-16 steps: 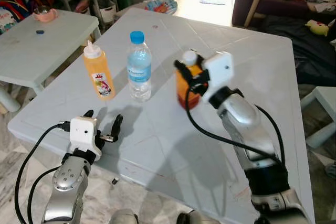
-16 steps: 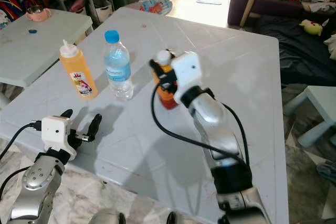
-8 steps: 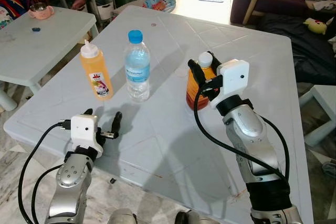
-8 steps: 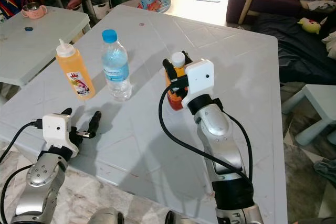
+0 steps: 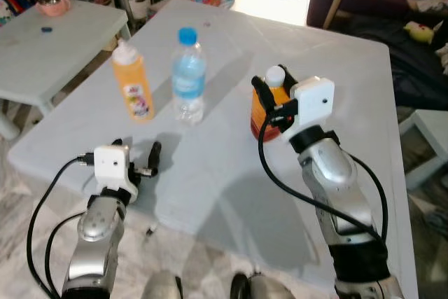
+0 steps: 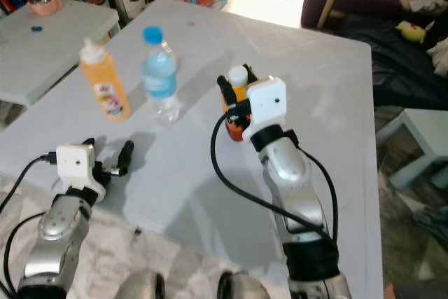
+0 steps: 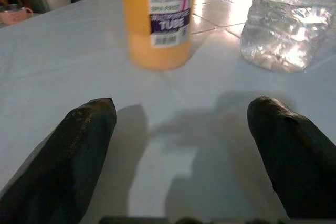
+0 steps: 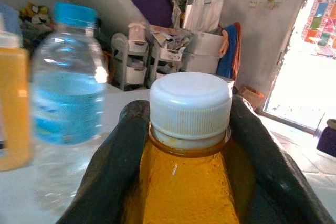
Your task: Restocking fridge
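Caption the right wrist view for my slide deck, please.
Right gripper clamps the juice bottle below its white cap; a water bottle stands beyond.

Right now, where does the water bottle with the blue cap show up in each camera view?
Left eye view: water bottle stands upper centre-left on the white table.
Right eye view: upper left of centre.
Left wrist view: its clear base sits at the upper right corner.
Right wrist view: blurred at left.
Shared landmark: the orange squeeze bottle beside it.
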`<state>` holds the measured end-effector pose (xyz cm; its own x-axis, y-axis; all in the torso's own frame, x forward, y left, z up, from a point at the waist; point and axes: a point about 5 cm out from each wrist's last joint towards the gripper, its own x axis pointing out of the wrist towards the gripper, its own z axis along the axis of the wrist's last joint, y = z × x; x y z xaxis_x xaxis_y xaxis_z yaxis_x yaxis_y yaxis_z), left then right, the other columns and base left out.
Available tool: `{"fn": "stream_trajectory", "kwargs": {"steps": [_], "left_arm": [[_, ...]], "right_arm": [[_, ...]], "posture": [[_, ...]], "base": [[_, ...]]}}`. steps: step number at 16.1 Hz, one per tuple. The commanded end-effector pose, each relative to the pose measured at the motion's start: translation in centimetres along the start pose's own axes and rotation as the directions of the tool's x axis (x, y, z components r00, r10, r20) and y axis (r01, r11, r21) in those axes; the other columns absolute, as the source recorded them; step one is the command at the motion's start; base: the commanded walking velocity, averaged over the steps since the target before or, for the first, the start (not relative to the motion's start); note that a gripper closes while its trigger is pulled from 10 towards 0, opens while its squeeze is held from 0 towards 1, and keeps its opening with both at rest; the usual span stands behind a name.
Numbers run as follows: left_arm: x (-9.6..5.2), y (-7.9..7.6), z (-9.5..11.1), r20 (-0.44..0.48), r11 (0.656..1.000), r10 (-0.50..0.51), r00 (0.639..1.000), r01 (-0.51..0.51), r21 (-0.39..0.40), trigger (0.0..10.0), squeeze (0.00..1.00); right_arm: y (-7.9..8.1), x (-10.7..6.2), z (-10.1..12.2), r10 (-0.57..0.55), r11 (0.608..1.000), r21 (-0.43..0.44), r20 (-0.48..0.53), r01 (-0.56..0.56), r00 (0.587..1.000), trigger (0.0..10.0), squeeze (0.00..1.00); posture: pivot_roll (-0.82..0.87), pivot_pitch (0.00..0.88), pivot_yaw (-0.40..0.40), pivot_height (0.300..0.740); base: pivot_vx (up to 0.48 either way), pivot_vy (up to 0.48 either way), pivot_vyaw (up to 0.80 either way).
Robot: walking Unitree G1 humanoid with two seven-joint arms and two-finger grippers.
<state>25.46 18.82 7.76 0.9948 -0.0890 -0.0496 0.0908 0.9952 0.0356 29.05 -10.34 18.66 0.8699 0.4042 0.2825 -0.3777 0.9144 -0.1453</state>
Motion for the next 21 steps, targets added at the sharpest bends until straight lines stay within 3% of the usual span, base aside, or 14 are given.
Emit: {"fn": "stream_trajectory", "kwargs": {"steps": [1,13,16,18,21], "left_arm": [[-0.5,0.4,-0.9,-0.047,1.0,0.02,0.999,-0.02,0.002,10.0,0.0],[-0.1,0.7,-0.9,-0.048,0.999,0.027,0.998,-0.026,0.021,10.0,0.0],[0.0,1.2,-0.8,-0.039,0.999,0.037,0.999,-0.036,0.029,10.0,0.0],[-0.3,1.4,-0.9,-0.039,0.998,0.048,0.998,-0.047,0.034,10.0,0.0],[-0.3,1.5,-1.0,-0.033,0.997,0.07,0.997,-0.068,0.045,10.0,0.0]], "right_arm": [[0.4,-0.5,-1.3,0.009,1.0,0.024,-0.062,-0.007,0.998,10.0,0.0],[-0.9,-1.1,-2.7,-0.064,0.997,0.048,-0.082,0.068,0.995,10.0,0.0],[-1.0,-1.3,-2.5,-0.079,0.994,0.067,-0.062,0.083,0.995,10.0,0.0],[0.1,-1.1,-1.5,-0.01,0.989,0.145,-0.013,0.011,1.0,10.0,0.0],[1.2,-1.2,-1.5,0.063,0.985,0.159,-0.005,-0.062,0.998,10.0,0.0]], "posture": [[0.08,0.019,-0.033,0.74],[0.09,0.0,-0.03,0.74],[0.09,0.0,-0.031,0.74],[0.1,0.0,-0.039,0.74],[0.12,0.0,-0.057,0.74]], "base": [[-0.33,0.0,0.0],[-0.349,0.0,0.0],[0.0,0.0,0.0],[0.0,0.0,0.0],[0.0,0.0,0.0]]}}
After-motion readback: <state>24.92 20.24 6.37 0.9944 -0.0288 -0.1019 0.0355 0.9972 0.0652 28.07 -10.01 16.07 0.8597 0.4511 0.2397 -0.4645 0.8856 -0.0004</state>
